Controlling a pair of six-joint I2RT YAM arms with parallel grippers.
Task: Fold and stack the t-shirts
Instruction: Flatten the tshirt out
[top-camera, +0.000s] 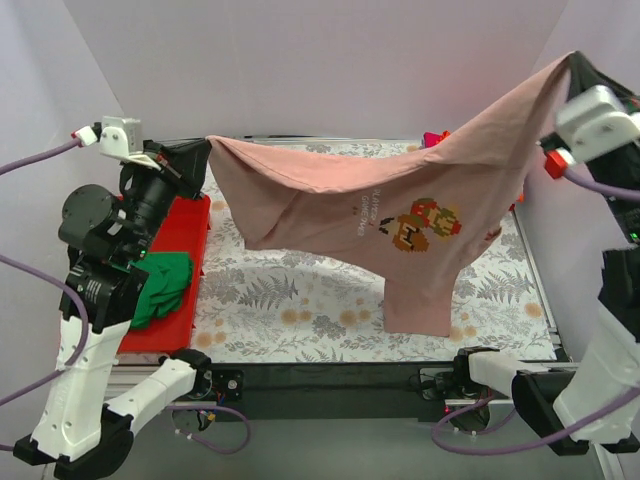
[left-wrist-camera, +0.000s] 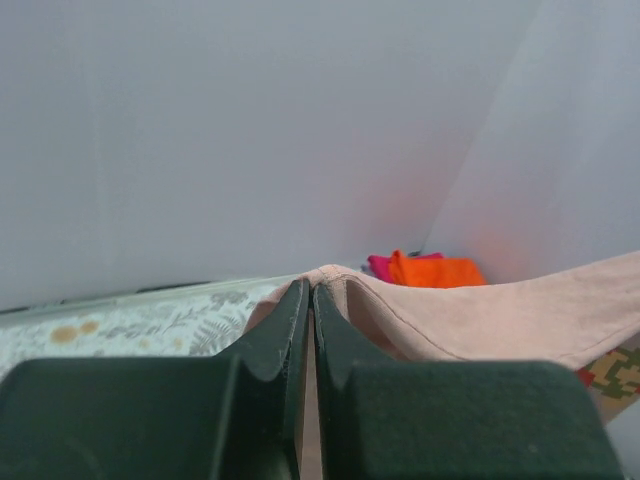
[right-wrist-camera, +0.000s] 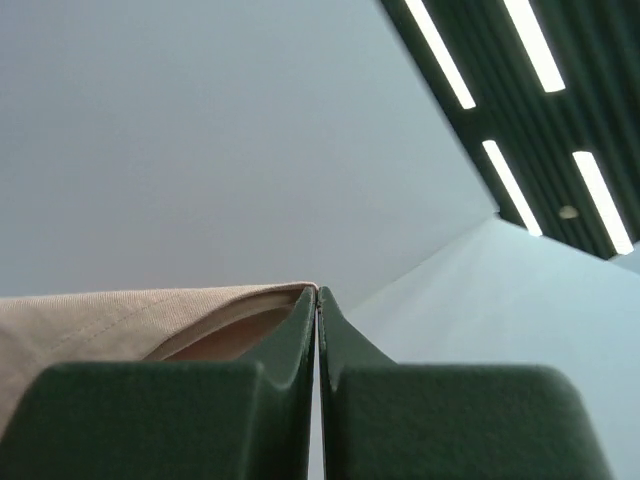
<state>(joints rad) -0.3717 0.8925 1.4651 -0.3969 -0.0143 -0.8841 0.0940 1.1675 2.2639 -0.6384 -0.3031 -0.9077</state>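
Observation:
A dusty-pink t-shirt (top-camera: 330, 190) with a pixel-character print hangs stretched in the air between both arms. My left gripper (top-camera: 205, 145) is shut on its left corner; in the left wrist view the cloth (left-wrist-camera: 480, 315) is pinched at the fingertips of that gripper (left-wrist-camera: 311, 287). High at the right, my right gripper (top-camera: 572, 58) is shut on the other corner, and its wrist view shows the hem (right-wrist-camera: 120, 310) caught between the tips of the gripper (right-wrist-camera: 317, 292). A green t-shirt (top-camera: 160, 285) lies crumpled on the red tray. Folded orange (left-wrist-camera: 440, 272) and magenta (left-wrist-camera: 380, 265) t-shirts lie at the back right.
A red plastic tray (top-camera: 180, 235) sits along the table's left side. The table wears a floral cloth (top-camera: 300, 300). White walls close in the back and both sides. The shirt's lower part hangs down to the cloth near the front right.

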